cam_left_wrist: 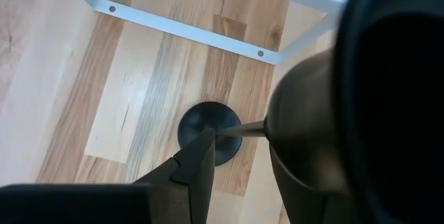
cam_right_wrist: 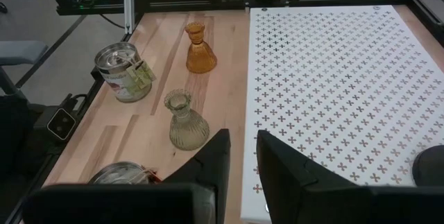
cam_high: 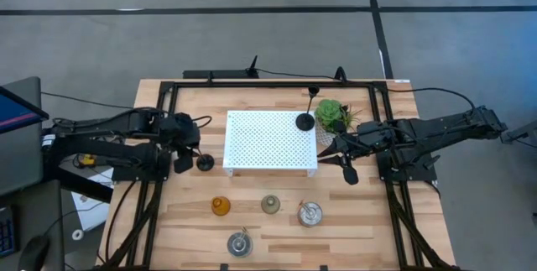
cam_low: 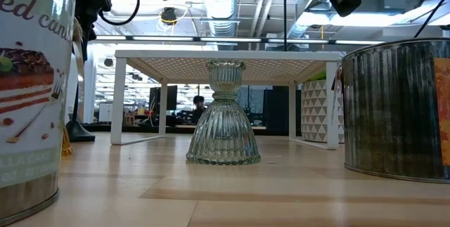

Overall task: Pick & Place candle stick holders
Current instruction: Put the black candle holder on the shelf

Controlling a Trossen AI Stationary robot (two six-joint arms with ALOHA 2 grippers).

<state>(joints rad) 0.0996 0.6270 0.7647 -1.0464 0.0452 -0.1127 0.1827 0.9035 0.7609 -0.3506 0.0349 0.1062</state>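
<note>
Left of the white perforated metal tray (cam_high: 270, 141), the left gripper (cam_left_wrist: 239, 158) straddles, fingers apart, the thin-stemmed black candle holder (cam_high: 205, 163)

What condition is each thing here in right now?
Tray: standing on legs.
Left black holder: standing beside tray, not gripped.
Right black holder: standing on tray.
Amber holder: upright.
Grey-green holder: upright.
Silver cups: upright.
Left gripper: open, straddling a stem.
Right gripper: barely open, empty.
</note>
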